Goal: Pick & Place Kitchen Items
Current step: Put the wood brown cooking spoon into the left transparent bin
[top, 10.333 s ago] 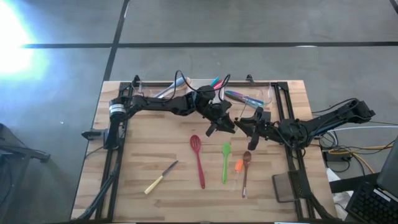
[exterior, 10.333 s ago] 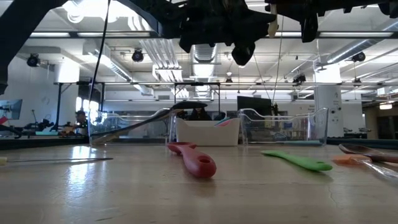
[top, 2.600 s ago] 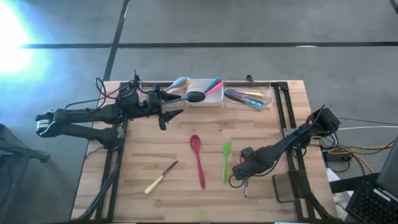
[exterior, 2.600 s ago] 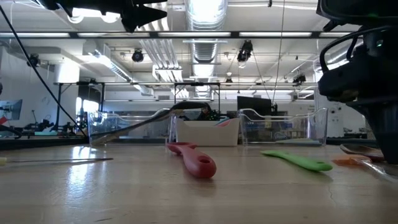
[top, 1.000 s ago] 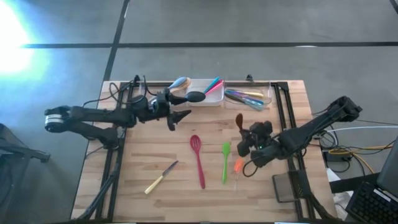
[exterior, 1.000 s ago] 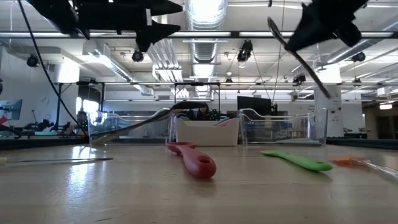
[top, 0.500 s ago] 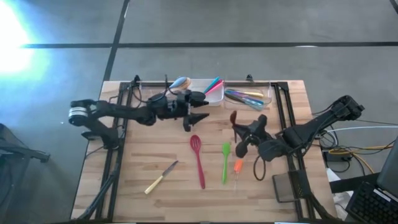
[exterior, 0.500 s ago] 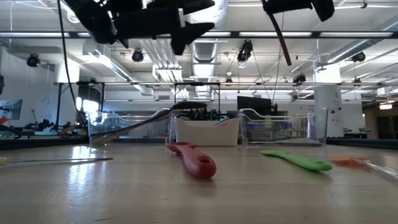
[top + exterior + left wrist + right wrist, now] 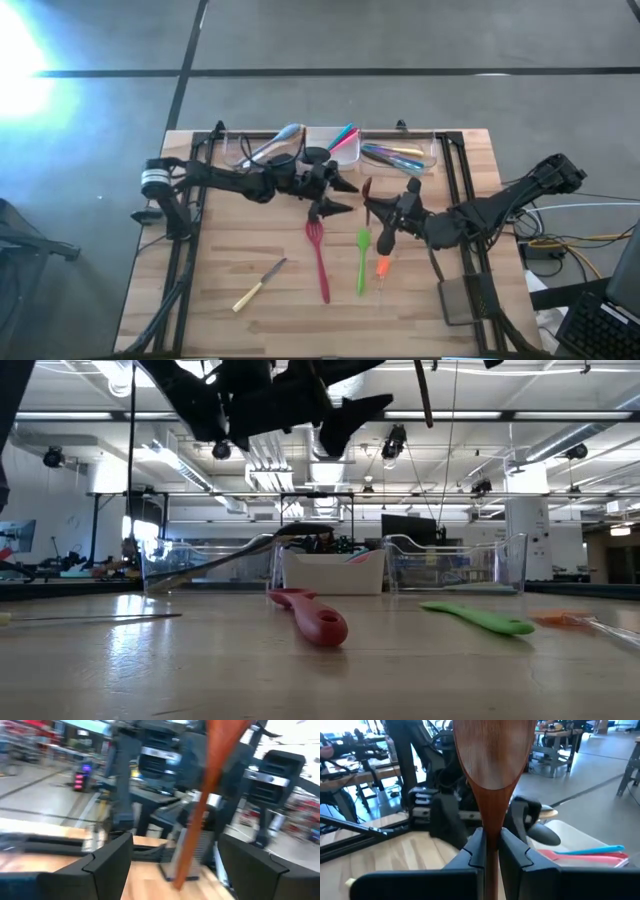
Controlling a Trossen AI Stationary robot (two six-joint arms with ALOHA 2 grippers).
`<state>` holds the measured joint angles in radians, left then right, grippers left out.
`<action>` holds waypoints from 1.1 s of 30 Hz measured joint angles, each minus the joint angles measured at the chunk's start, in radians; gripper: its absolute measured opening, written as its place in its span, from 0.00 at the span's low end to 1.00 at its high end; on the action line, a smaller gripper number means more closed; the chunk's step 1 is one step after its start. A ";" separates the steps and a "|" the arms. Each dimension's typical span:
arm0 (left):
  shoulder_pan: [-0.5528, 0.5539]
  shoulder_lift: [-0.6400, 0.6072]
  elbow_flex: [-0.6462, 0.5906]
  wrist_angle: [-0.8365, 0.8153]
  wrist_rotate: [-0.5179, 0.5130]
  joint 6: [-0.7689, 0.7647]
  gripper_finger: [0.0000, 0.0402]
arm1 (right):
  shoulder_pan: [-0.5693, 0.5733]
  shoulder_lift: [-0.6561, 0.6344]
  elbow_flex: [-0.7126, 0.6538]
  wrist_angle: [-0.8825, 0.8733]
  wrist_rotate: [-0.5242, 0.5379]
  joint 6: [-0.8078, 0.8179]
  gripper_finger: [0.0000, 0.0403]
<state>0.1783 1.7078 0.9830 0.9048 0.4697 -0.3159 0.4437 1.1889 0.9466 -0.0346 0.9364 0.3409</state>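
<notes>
1. Since half a second earlier, both arms are drawing closer together at frame centre in the high view: the left gripper (image 9: 335,197) is sliding rightward toward the middle, and the right gripper (image 9: 392,218) is carrying the wooden spoon (image 9: 367,190) up and leftward to meet it.
2. At the left of the frame, the wooden-handled knife (image 9: 259,284) is lying on the tabletop (image 9: 220,250), well apart from both arms and waiting its turn.
3. At upper centre, the left gripper is hovering with its jaws spread wide and holding nothing, just above the head of the red slotted spatula (image 9: 318,255).
4. Behind it, along the top edge, the white tray (image 9: 345,157) is sitting between two clear trays (image 9: 400,158), each already holding utensils.
5. Right of centre, the right gripper is pinching the wooden spoon's handle with jaws fully closed, bowl raised; the right wrist view is showing the bowl (image 9: 490,752) standing straight up above the fingers (image 9: 514,852).
6. Below it, the green spatula (image 9: 362,258) and a small orange piece (image 9: 383,267) are lying flat on the tabletop.
7. By my judgement, a handover or a carry to the trays is under way. Next, the left jaws would need to close on the spoon's free end before the right lets go, or the right arm must swing it over a tray.
</notes>
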 joint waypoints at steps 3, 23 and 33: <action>-0.013 0.032 0.046 0.002 0.035 0.000 0.74 | -0.013 0.000 0.000 0.013 -0.016 -0.010 0.03; -0.058 0.123 0.192 -0.003 0.072 0.006 0.71 | -0.022 0.000 0.000 0.018 -0.024 -0.031 0.03; -0.069 0.123 0.214 -0.007 0.063 0.026 0.27 | -0.021 0.000 0.000 0.024 -0.047 -0.027 0.03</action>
<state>0.1093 1.8309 1.1972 0.8977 0.5324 -0.2897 0.4229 1.1889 0.9466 -0.0103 0.8893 0.3141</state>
